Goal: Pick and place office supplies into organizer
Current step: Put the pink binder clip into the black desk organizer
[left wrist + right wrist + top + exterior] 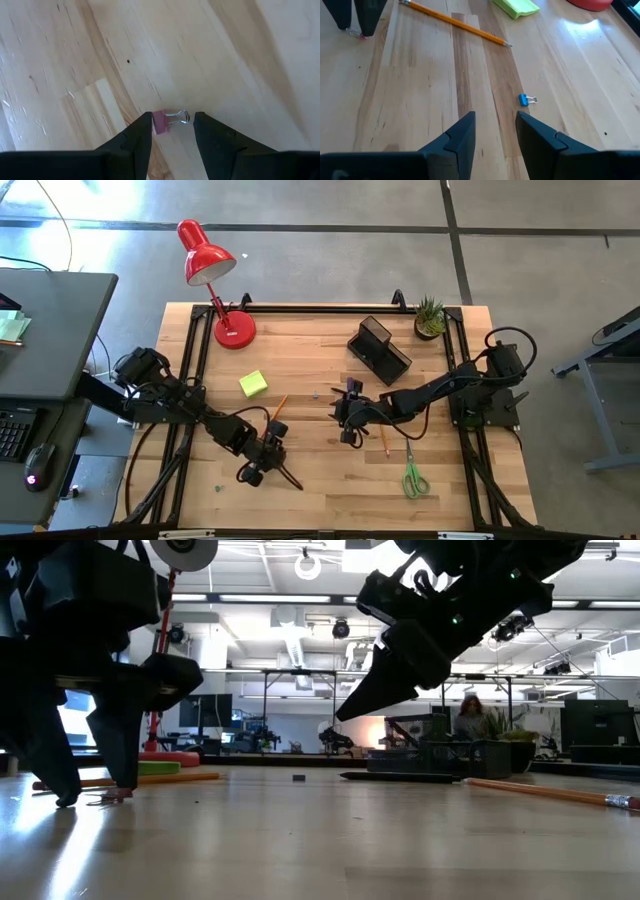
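On the wooden table (330,490), the left claw (172,131), parted, straddles a pink binder clip (167,120) lying crosswise.

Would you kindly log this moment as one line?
left gripper: open, straddling pink clip | right gripper: open, above table near blue clip | organizer: looks empty

The setting is a robotics laboratory or open workshop hall. Indicators: a light wooden butcher-block table (320,480) framed by black metal rails, standing on a polished grey concrete floor (330,260); a dark grey desk (50,330) with a keyboard and mouse beside it; exposed white ceiling ducting (290,640); a seated person (470,716) among monitors in the background.
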Robot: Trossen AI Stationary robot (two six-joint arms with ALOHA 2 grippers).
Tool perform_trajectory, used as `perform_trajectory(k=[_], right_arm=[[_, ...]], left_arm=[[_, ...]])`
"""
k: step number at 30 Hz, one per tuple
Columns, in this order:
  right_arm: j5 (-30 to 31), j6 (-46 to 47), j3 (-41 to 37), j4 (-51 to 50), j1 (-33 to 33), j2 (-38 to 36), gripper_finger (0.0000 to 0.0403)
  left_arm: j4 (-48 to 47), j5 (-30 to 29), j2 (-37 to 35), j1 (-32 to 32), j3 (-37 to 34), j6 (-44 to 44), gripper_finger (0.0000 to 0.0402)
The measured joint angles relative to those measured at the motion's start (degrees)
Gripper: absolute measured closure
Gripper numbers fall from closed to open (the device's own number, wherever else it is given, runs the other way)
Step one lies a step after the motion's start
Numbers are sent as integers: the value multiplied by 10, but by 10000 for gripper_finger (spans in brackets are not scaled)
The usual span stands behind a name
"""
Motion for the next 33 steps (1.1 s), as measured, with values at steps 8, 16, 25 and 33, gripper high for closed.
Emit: perform_trajectory(k=[8, 16, 25, 33], right_arm=[[-3, 0, 0, 0, 0, 0, 270], [-3, -1, 0, 0, 0, 0, 270], [-3, -2, 0, -2, 0, 0, 270], [-3, -3, 0, -2, 0, 0, 270]], left_arm=[[0, -15, -1, 0, 0, -6, 268], [1, -30, -1, 0, 0, 17, 268], [1, -30, -1, 0, 1, 28, 268], [1, -30, -2, 0, 1, 38, 268]])
